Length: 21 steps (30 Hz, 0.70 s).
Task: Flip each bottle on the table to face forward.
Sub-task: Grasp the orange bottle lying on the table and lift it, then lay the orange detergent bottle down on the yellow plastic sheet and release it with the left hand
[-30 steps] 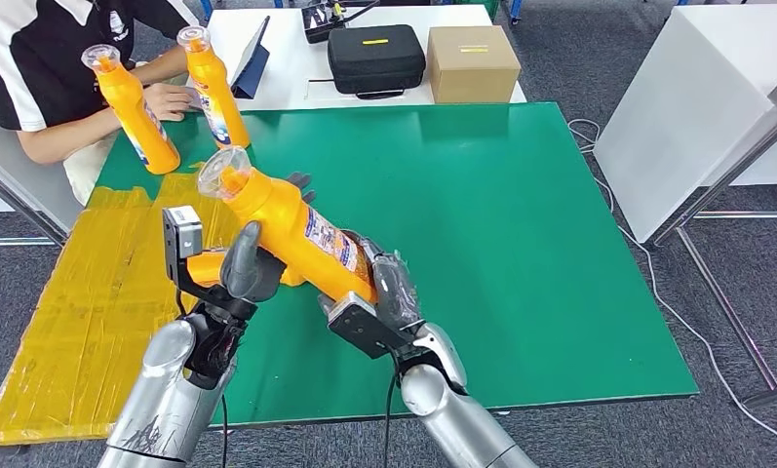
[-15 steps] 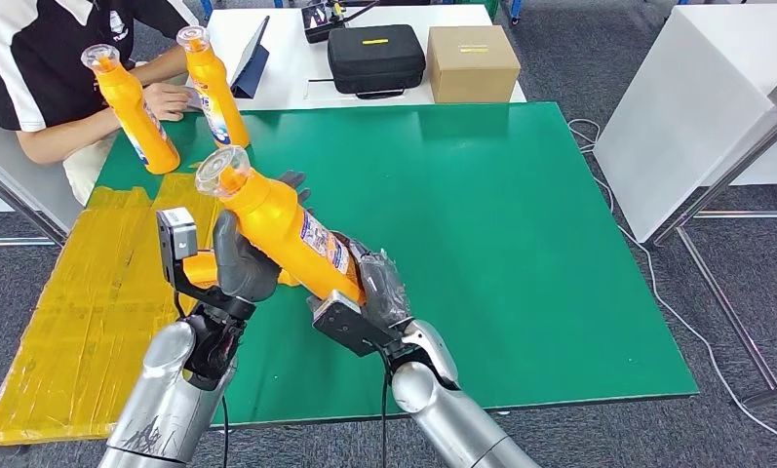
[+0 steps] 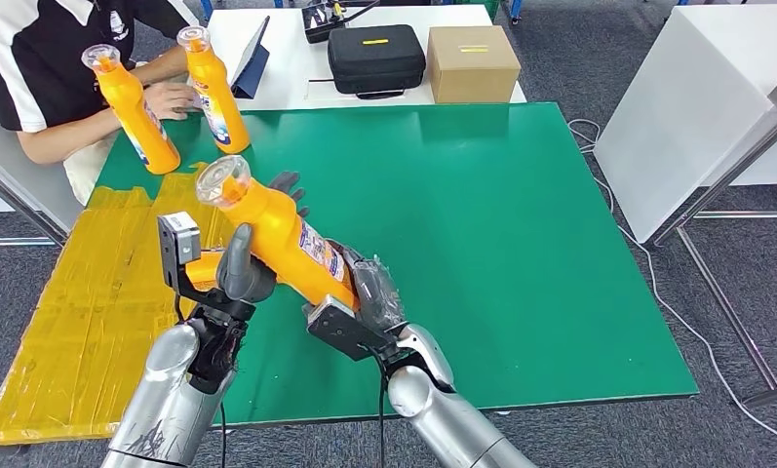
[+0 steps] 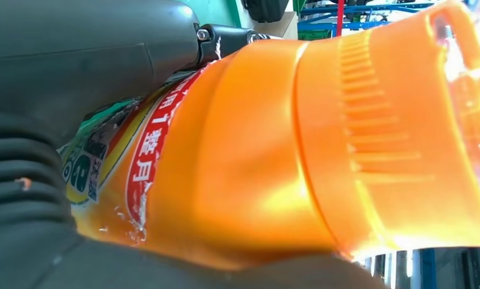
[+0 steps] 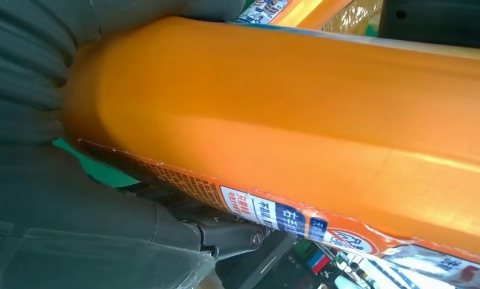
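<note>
We see the right hand [image 3: 369, 292] gripping the base of an orange bottle [image 3: 282, 239], which is held tilted above the green table [image 3: 521, 244], and the left hand [image 3: 243, 268] open around its upper part. Since a second ago its capped end has dropped slightly. Farther off, two bottles [image 3: 131, 107] stand upright beside a person [image 3: 33, 68], unmoved.

1. Grips an orange bottle [image 5: 285, 114] close against the right hand [image 5: 38, 198], grey ribbed cover and dark fingers wrapped round its body.
2. Carries a torn printed label [image 5: 273, 214] along the bottle's side, just beyond the fingers [image 5: 225, 232].
</note>
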Available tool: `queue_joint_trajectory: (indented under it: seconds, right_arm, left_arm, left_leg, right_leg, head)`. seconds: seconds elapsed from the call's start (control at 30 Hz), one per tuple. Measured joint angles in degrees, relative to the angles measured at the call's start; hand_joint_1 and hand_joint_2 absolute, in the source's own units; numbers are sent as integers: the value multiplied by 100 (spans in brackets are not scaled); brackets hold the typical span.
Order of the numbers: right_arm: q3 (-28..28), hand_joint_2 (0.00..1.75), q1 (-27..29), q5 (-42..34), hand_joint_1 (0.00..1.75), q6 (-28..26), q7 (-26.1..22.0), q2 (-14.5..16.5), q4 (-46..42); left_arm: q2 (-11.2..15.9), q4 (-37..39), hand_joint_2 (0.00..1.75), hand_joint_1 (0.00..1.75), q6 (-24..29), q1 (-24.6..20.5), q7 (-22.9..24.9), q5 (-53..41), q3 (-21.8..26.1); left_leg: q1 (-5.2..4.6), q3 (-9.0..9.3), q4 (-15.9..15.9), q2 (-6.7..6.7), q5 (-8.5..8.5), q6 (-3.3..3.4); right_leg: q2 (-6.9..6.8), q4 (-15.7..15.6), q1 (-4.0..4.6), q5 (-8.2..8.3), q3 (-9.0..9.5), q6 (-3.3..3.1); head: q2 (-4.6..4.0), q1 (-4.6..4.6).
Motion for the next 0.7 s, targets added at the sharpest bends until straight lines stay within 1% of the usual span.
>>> queue_joint_trajectory:
  seconds: [0.27, 0.7]
  right_arm:
    - [18, 175, -31, -51, 175, -5, 7, 0, 43]
    - [60, 175, -169, -187, 175, -36, -35, 1, 258]
  left_arm:
    - [0, 0, 175, 0, 59, 1, -31, -97, 0]
    - [-1, 0, 175, 0, 319, -20, -121, -592, -65]
  left_leg:
    - [0, 0, 0, 0, 0, 0]
    - [0, 0, 0, -1, 0, 0]
  right_leg:
    - [0, 0, 0, 0, 0, 0]
    - [0, 0, 0, 0, 0, 0]
  head:
    - [1, 1]
    - [1, 1]
